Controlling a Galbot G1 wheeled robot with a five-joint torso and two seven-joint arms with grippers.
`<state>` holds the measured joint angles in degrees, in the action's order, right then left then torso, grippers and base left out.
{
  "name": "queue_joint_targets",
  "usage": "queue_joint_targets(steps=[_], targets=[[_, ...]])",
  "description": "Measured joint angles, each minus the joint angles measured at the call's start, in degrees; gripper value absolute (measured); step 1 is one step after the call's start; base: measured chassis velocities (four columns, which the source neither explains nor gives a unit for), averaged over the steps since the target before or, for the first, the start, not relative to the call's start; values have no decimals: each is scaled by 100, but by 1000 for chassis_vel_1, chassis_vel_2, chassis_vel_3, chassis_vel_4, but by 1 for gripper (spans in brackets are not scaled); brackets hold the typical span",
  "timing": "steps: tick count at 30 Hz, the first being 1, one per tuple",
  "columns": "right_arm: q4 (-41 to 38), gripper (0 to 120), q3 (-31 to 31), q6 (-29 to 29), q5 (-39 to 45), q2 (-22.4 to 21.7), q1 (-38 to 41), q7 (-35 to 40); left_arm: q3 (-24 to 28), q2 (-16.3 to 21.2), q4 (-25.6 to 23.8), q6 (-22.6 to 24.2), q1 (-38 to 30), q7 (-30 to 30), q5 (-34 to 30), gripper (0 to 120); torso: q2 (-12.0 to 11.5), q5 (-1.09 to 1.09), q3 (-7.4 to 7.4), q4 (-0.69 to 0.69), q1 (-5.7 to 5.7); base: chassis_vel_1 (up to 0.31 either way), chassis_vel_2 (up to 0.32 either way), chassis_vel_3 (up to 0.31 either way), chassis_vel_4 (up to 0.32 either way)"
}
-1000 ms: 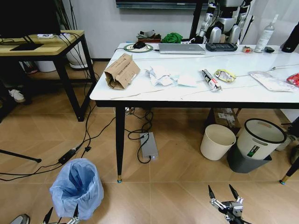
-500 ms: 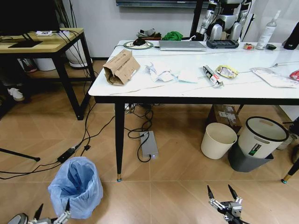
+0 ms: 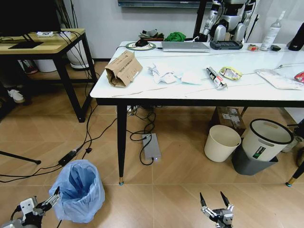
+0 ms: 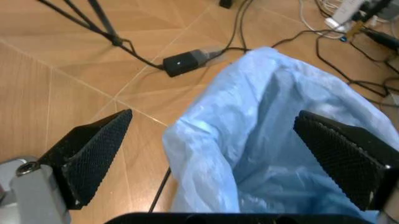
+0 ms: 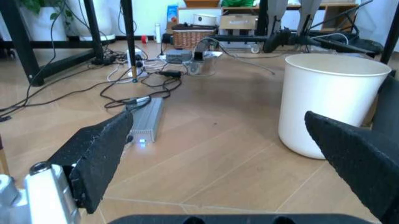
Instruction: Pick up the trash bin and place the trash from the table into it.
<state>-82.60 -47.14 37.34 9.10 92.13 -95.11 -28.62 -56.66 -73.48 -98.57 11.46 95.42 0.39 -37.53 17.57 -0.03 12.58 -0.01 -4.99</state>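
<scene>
Swinging in from the lower left edge of the head view, the left gripper (image 3: 50, 202) has turned toward the small trash bin lined with crinkly light-blue plastic bag (image 3: 78, 190), jaws spread wide astride its near rim (no contact yet). The right gripper (image 3: 214, 202) hangs open, lower centre-right. Litter stays on the white marble-look table (image 3: 256, 92).

The table (image 3: 142, 92) has a white marble-look top on black legs. On it from left to right lie torn brown cardboard (image 3: 123, 69), crumpled white paper (image 3: 163, 74), a wrapper (image 3: 214, 78), a yellowish wrapper (image 3: 230, 73) and a flat white pouch (image 3: 279, 79). At the far edge sit a closed laptop (image 3: 185, 46) and what may be a green cloth (image 3: 175, 37).

On the wooden floor (image 3: 180, 171) stand the trash bin (image 3: 78, 190), left of the near table leg, and right of it a cream round bin (image 3: 221, 144) and a white-and-grey bin (image 3: 265, 142).
</scene>
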Motion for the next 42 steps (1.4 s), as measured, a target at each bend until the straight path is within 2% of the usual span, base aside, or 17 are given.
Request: queue_joint_targets(steps=[8,17,31,36,38,39,42], targets=[[25,100,45,4,-22,15,-55,-5,-93,-6,699,141,-614,-44,91,100,12,1,8,2,-4,0,0,0,0],[-28,100,20,2,-22,10,-98,-6,146,-83,1010,123,-968,15,326,100,20,4,13,1,-6,0,0,0,0],[-73,100,-5,-27,-29,4,-111,-6,295,-113,1828,22,-1471,100,685,95,27,2,19,1,-9,0,0,0,0],[-114,100,-23,-38,-25,2,-130,-5,371,-193,2152,-62,-1657,138,831,86,30,3,20,2,-10,0,0,0,0],[-130,100,-28,-39,-20,1,-143,-5,387,-227,2219,-79,-1691,157,858,78,32,11,20,1,-10,0,0,0,0],[-130,100,-28,-39,-20,1,-143,-5,387,-227,2219,-79,-1691,157,858,78,32,11,20,1,-10,0,0,0,0],[-137,100,-35,-39,-16,2,-149,-4,385,-244,2263,-84,-1698,184,865,65,33,8,20,1,-9,0,0,0,0]])
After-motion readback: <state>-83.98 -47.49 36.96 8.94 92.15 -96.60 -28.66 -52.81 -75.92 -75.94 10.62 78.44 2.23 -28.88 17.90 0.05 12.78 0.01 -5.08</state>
